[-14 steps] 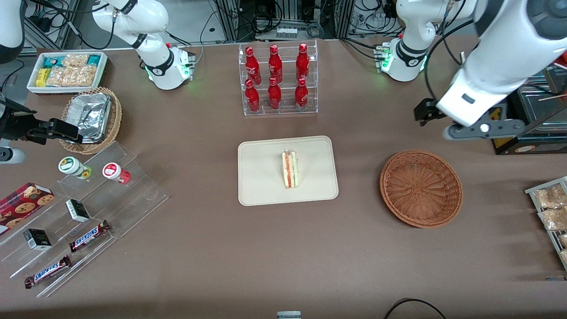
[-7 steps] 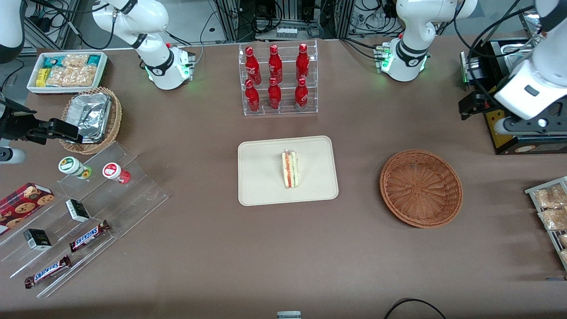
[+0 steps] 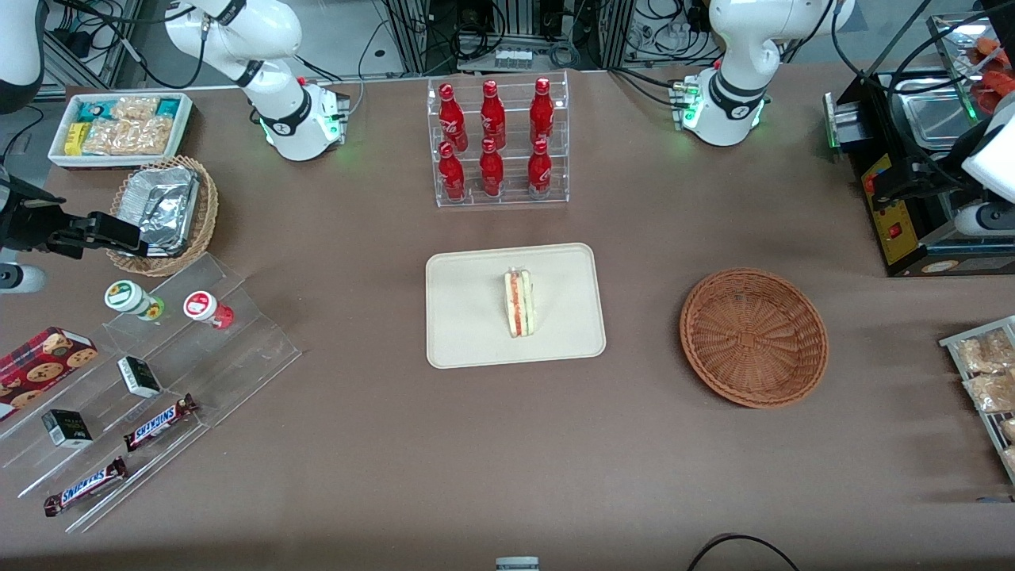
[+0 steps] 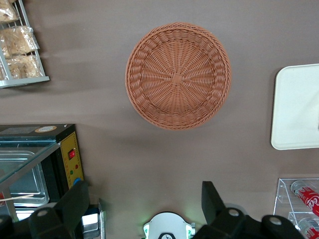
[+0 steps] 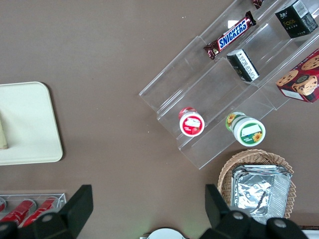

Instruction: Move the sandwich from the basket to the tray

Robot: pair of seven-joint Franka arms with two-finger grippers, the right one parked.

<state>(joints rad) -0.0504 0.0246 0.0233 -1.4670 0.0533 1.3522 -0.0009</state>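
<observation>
The sandwich [image 3: 519, 304] lies on the cream tray [image 3: 468, 317] in the middle of the table, its red and green filling edge showing. The reddish-brown basket [image 3: 753, 337] stands beside the tray toward the working arm's end and holds nothing. My left gripper [image 3: 896, 186] is open and empty, raised over the edge of a black appliance, farther from the front camera than the basket. In the left wrist view the gripper [image 4: 144, 199] has its fingers wide apart, with the basket [image 4: 177, 74] and a corner of the tray [image 4: 296, 107] well clear of them.
A clear rack of red bottles [image 3: 496, 143] stands farther from the front camera than the tray. The black appliance [image 3: 912, 230] and a wire rack of snack packets [image 3: 987, 381] sit at the working arm's end. A stepped acrylic shelf [image 3: 158, 373] sits at the parked arm's end.
My left arm has drawn away from above the table near the basket toward the working arm's end, over the black appliance. The sandwich, tray and basket have not moved.
</observation>
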